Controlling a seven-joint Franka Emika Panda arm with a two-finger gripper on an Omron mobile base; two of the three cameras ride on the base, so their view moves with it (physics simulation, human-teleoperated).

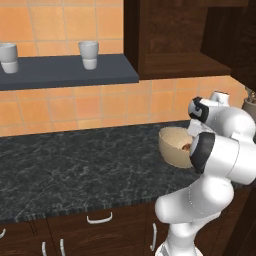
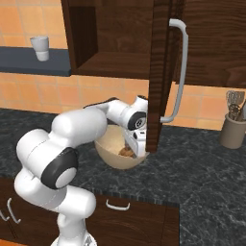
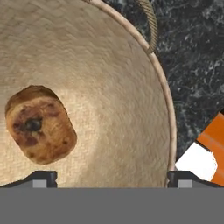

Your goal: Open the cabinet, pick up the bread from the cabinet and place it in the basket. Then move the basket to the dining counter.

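Bread lying inside basket, just above left fingertip, jaws spread wide, holding nothing

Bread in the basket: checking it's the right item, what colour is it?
Golden-brown with dark spots, clearest in the hand view: bread.

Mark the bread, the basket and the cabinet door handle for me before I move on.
bread (image 3: pixel 39 124): hand view, middle of its golden-brown top.
basket (image 3: pixel 109 109): hand view, bare speckled inside wall right of the bread.
cabinet door handle (image 2: pixel 181 72): right base view, midway along the silver vertical bar.
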